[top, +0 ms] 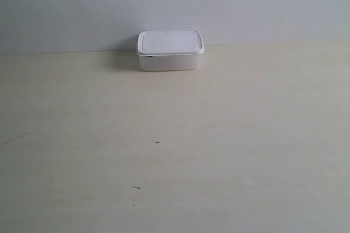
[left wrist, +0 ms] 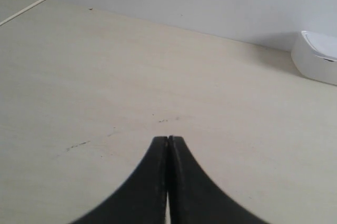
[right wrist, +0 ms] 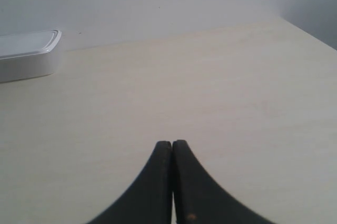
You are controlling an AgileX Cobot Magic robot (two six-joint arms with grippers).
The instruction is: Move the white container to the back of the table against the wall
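The white container [top: 169, 50], lid on, sits at the back of the table [top: 175, 151], right at the wall [top: 175, 3]. The left wrist view catches one end of the container [left wrist: 317, 58] far off; the right wrist view shows its other end [right wrist: 27, 54]. My left gripper [left wrist: 168, 139] is shut with nothing in it, over bare tabletop and well away from the box. My right gripper [right wrist: 172, 143] is likewise shut and empty, far from the box. Neither arm appears in the exterior view.
A few small dark specks [top: 157, 143] mark the tabletop. A thin pale strip [left wrist: 23, 11] lies near the table's far edge in the left wrist view. The table's corner and side edge [right wrist: 308, 32] show in the right wrist view.
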